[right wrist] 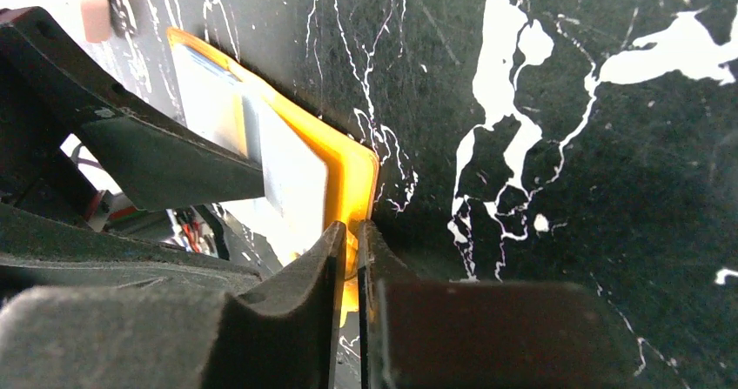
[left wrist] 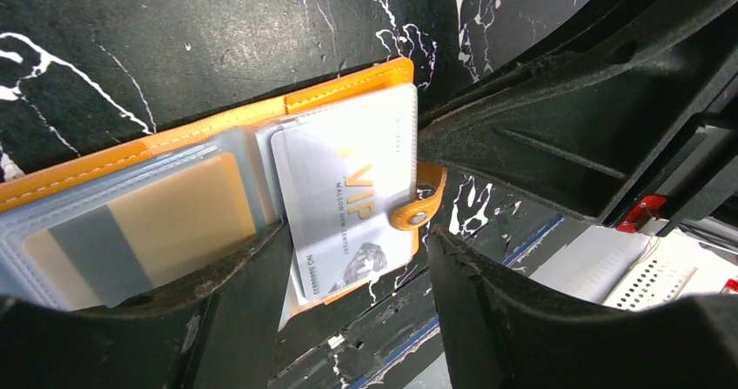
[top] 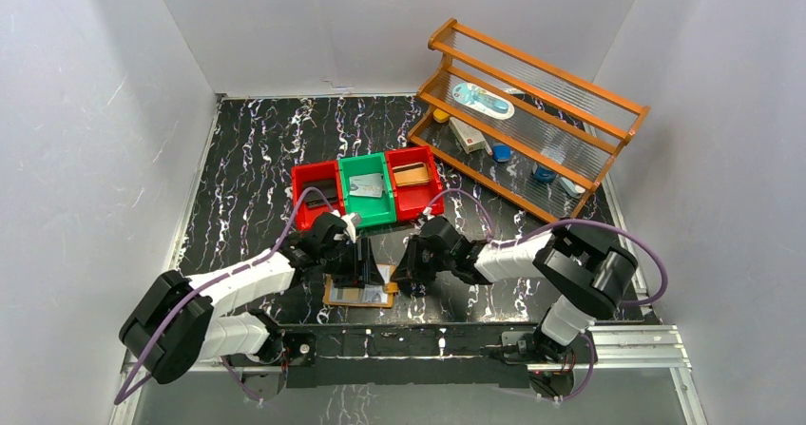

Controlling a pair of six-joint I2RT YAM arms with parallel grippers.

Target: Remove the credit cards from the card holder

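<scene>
The tan-orange card holder [top: 344,299] lies open on the table between the arms. In the left wrist view its orange cover [left wrist: 218,126] and clear pockets show, and a silver VIP credit card [left wrist: 348,193] sticks partway out of a pocket, next to the snap tab [left wrist: 424,206]. My left gripper [left wrist: 357,271] is open, its fingers on either side of the card's near end. My right gripper [right wrist: 350,241] is shut on the card holder's orange edge [right wrist: 352,167] and holds it against the table. A tan card fills the left pocket [left wrist: 165,224].
Three bins stand behind the card holder: a red one [top: 306,180] with a black wallet, a green one [top: 378,208] with a silvery card, a red one [top: 430,197] with a brown case. A wooden rack [top: 532,73] stands back right. A metal rail [top: 456,335] runs along the front.
</scene>
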